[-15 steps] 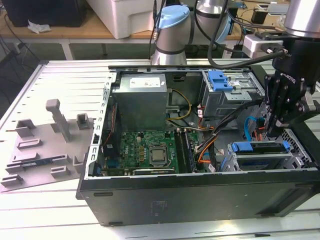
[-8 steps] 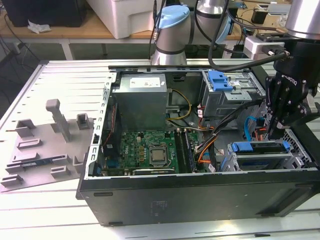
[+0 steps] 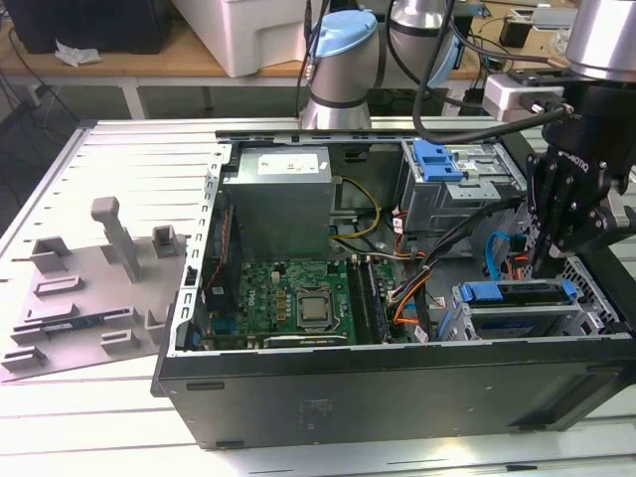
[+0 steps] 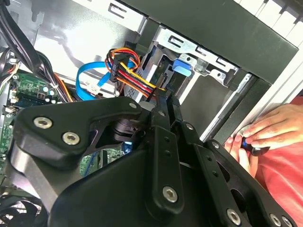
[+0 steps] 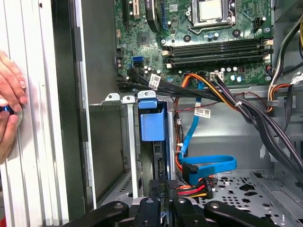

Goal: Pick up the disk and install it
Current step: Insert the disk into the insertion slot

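Observation:
The disk (image 3: 517, 292) sits in the metal drive cage (image 3: 459, 320) at the front corner of the open computer case, on the exterior view's right. Its bright blue carrier rail faces up, and the blue carrier end (image 5: 152, 124) shows between the cage walls. My black gripper (image 3: 545, 263) hangs just above the cage. In both wrist views its fingers are pressed together into one narrow tip (image 4: 164, 97), close to the disk's (image 4: 182, 66) near end. I see nothing between the fingers (image 5: 157, 208).
A person's hands hold a small dark and blue thing outside the case. Power leads and a blue data cable (image 5: 208, 165) lie next to the fingers. Also inside are the motherboard (image 3: 298, 298), grey power supply (image 3: 276, 204) and a blue bracket (image 3: 437, 159). A grey fixture plate (image 3: 89, 288) lies outside.

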Robot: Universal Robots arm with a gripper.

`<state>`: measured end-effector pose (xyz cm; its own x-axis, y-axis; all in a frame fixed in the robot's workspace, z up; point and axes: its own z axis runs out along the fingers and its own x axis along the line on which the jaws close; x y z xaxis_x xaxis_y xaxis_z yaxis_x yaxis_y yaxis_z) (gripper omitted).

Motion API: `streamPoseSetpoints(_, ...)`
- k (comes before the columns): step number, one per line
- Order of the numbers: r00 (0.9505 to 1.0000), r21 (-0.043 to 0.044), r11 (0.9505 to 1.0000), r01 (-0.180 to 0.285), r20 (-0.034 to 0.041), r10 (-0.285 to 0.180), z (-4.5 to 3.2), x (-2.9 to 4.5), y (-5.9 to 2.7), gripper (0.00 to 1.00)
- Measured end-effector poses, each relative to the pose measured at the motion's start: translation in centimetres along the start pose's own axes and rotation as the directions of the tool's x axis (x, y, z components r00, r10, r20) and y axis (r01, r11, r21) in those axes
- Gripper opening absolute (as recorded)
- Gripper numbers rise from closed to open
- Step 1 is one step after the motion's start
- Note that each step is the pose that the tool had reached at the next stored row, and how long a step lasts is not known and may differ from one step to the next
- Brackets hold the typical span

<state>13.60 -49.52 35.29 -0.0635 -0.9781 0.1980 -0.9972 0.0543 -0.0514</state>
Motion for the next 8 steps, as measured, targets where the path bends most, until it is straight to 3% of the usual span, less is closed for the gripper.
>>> streamPoseSetpoints(8,1.0000,0.0008,1.0000,0.004,0.0002,-0.004,0.27,0.01,0.01,0.16)
